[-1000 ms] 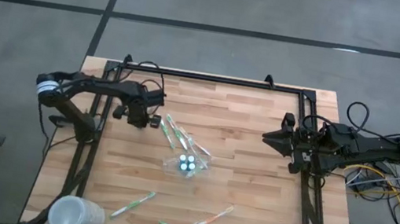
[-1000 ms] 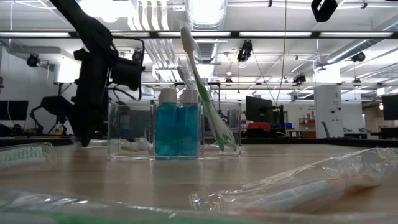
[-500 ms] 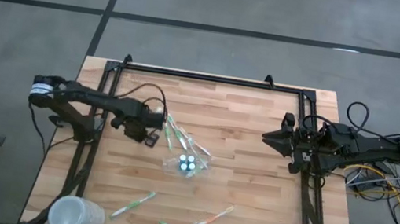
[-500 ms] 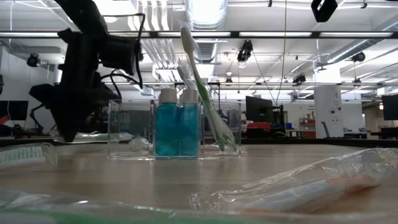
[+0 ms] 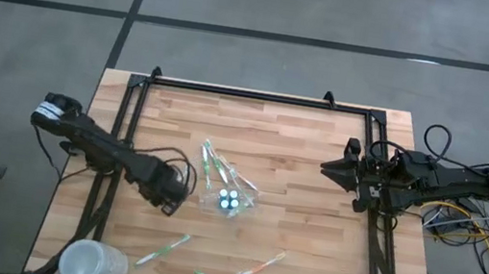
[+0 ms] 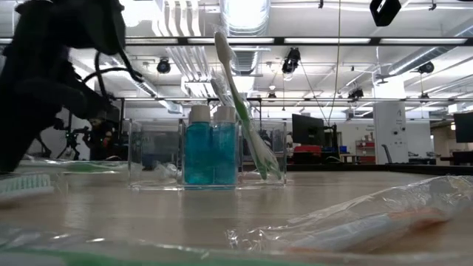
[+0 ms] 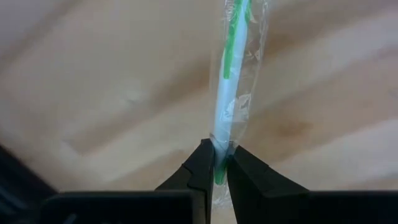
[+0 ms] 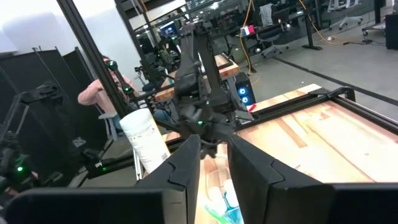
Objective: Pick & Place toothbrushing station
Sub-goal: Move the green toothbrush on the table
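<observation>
Left hand (image 7: 216, 163) clenched on a wrapped green-and-white toothbrush (image 7: 231, 87) just left of the clear plastic holder (image 5: 230, 200) mid-surface; right hand (image 5: 327, 166), fingers slightly parted, waits empty at the right edge.

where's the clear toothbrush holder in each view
High view: clear holder at table centre, right of the left pincer.
Low view: centre-left, blue tubes inside.
Left wrist view: not in it; only a wrapped toothbrush in the shut pincer.
Right wrist view: cannot tell; only blue tube tops near the bottom edge.
Shared landmark: the blue tubes.
</observation>
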Motion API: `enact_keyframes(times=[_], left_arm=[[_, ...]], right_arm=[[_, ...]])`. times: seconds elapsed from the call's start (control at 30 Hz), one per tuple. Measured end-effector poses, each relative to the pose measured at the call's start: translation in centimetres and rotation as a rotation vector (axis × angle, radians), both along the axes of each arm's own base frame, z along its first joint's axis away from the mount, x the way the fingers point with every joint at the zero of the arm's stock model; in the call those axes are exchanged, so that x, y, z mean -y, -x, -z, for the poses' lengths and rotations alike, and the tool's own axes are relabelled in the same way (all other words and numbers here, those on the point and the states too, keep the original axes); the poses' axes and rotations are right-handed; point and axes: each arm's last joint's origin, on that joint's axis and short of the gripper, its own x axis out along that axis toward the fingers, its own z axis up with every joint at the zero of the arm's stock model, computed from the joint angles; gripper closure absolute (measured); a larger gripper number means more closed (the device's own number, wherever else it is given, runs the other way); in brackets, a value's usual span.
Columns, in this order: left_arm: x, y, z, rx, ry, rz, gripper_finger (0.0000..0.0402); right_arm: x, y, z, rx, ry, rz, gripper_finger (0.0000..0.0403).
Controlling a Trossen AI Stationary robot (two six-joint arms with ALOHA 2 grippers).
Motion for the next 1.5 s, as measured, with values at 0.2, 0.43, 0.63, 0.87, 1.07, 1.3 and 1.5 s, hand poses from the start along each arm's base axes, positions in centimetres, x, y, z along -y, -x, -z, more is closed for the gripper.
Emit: enact_keyframes(times=[0.2, 0.43, 0.63, 0.87, 1.07, 1.3, 1.5], left_arm=[[2.4, -1.2, -0.3, 0.192, 0.083, 0.055, 0.0364], [3.2, -1.8, -0.5, 0.266, 0.128, 0.001, 0.0364], [3.2, -1.8, -0.5, 0.256, 0.138, -0.033, 0.0364], [3.2, -1.6, -0.5, 0.22, 0.169, 0.027, 0.0364], [3.0, -0.8, -0.3, 0.132, 0.171, 0.038, 0.0364], [2.9, -0.3, 0.0, 0.078, 0.208, 0.082, 0.0364], [2.6, 0.8, 1.3, 0.013, 0.233, 0.082, 0.0364]], right_arm=[[0.0, 0.0, 0.0, 0.0, 0.0, 0.0, 0.0325], [0.0, 0.0, 0.0, 0.0, 0.0, 0.0, 0.0335], [0.0, 0.0, 0.0, 0.0, 0.0, 0.0, 0.0329], [0.0, 0.0, 0.0, 0.0, 0.0, 0.0, 0.0321], [0.0, 0.0, 0.0, 0.0, 0.0, 0.0, 0.0326], [0.0, 0.0, 0.0, 0.0, 0.0, 0.0, 0.0335], [0.0, 0.0, 0.0, 0.0, 0.0, 0.001, 0.0328]])
